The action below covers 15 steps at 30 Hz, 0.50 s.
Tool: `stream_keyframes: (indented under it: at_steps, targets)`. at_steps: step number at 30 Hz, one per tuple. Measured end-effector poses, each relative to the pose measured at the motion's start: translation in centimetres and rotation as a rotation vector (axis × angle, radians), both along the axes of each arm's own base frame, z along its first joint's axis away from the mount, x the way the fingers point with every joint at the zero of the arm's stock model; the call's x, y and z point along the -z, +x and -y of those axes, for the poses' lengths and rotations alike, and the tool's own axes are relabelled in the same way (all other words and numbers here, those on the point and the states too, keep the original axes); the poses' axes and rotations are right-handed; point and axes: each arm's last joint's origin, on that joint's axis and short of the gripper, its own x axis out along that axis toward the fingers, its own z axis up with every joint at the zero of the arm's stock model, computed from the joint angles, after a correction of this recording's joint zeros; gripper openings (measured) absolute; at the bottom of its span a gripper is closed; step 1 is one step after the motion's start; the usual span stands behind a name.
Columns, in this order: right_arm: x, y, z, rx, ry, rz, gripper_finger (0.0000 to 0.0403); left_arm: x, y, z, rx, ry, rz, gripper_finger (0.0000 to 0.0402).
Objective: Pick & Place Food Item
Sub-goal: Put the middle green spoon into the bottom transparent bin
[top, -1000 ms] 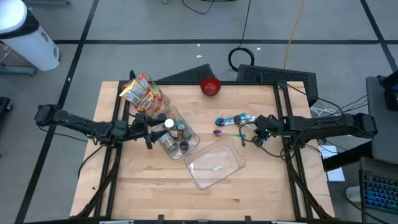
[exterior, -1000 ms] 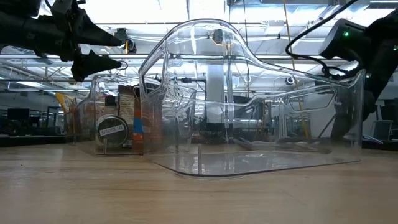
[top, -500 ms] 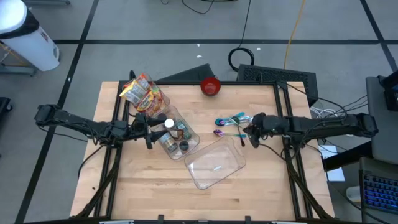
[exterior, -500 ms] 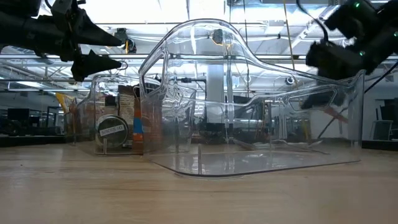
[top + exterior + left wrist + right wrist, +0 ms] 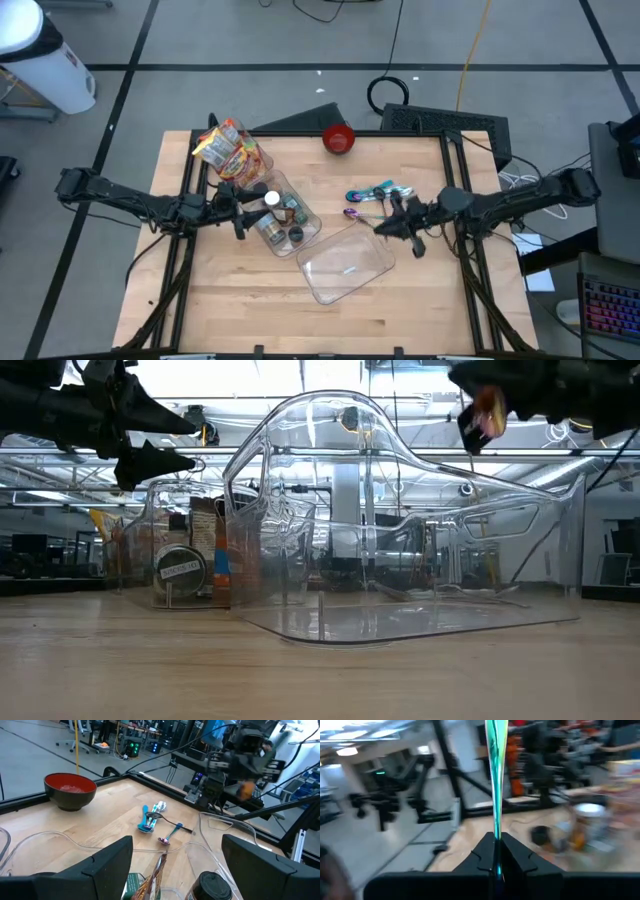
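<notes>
Teal utensil [image 5: 496,775] stands pinched in the right gripper [image 5: 496,851], raised over the clear container's [image 5: 345,265] two-o'clock rim. Transport is in hand; next, lower and release inside. Left gripper [image 5: 243,208] waits agape (holding nothing) at the nine-o'clock bin [image 5: 285,222].

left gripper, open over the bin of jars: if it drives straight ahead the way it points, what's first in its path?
Judging from the left wrist view, the left gripper points across the table at the spoons, with the right gripper beyond them. Closest ahead is the clear bin's rim; depth is uncertain, so it may pass over it.
</notes>
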Motion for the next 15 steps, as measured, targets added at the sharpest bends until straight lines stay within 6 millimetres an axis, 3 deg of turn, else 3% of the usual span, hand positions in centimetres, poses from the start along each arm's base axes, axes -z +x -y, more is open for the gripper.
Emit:
stream_keyframes:
  at_steps: [5, 11, 15]
  targets:
    - [0.2, 2.5, -1.9, -0.084, -0.018, -0.08, 0.0003, 0.0, 0.0, 0.0, 0.0, 0.0, 0.0, 0.0312]
    - [1.3, 5.9, -4.4, -0.18, -0.189, -0.431, 0.0003, 0.0, 0.0, 0.0, 0.0, 0.0, 0.0, 0.0313]
    - [1.9, 8.0, -5.7, -0.224, -0.258, -0.562, 0.0003, 0.0, 0.0, 0.0, 0.0, 0.0, 0.0, 0.0312]
